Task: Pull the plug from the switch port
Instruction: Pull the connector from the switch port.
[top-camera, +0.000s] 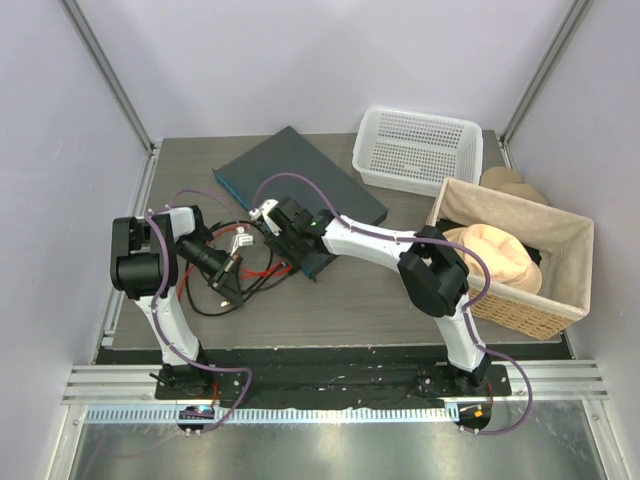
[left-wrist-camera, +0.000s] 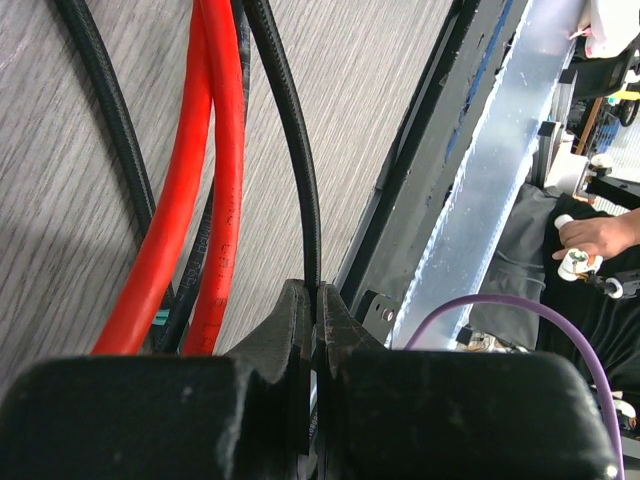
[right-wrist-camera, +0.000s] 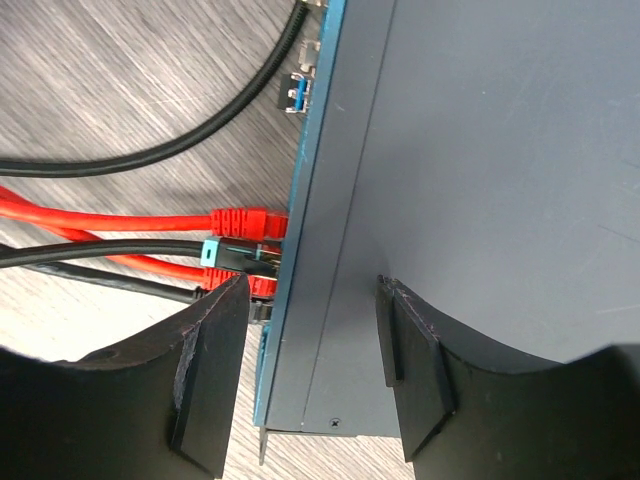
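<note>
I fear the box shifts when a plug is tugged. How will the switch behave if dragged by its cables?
The switch lies flat and thin, so it likely won't tip. On the smooth table it may slide toward the pull. The open right tool straddling its front edge might steady it.

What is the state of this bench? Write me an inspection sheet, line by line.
Surface: grey wood-grain table.
Job's things: switch lying flat; red plug seated in its front edge.
Clutter: white basket; wicker basket holding beige cloth.
Pincers: left pincer shut on a black cable; right pincer open, straddling the switch's front edge.
Cables: red cables and black ones lie across the table.
Surroundings: white walls; metal rail; a person's hand beyond the table's edge.
</note>
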